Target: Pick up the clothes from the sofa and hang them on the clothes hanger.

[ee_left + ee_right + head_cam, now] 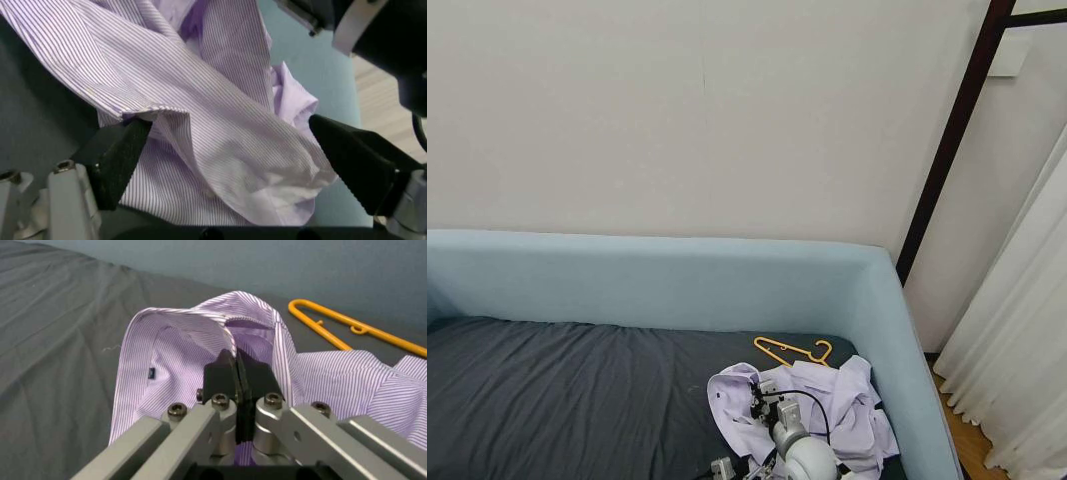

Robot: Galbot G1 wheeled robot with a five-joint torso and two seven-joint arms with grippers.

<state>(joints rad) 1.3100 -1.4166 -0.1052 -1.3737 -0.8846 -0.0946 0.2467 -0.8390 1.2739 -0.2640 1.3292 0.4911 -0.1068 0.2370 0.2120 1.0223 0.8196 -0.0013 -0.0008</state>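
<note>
A purple striped shirt (pixel 832 410) lies crumpled at the right end of the sofa's dark grey seat (pixel 567 390). An orange hanger (pixel 792 352) rests on the seat just behind it, by the backrest. My right gripper (pixel 237 377) is shut on a raised fold of the shirt (pixel 180 340) near its collar; in the head view it sits at the shirt's left part (pixel 760 398). My left gripper (pixel 233 150) is open wide just over the shirt (pixel 220 130), one finger (pixel 117 155) on each side of a sleeve fold.
The sofa has a light blue backrest (pixel 647 280) and right arm (pixel 897 340). A dark rack pole (pixel 947 150) leans up beyond the sofa's right end. White curtains (pixel 1027 350) hang at the far right over wooden floor (pixel 962 440).
</note>
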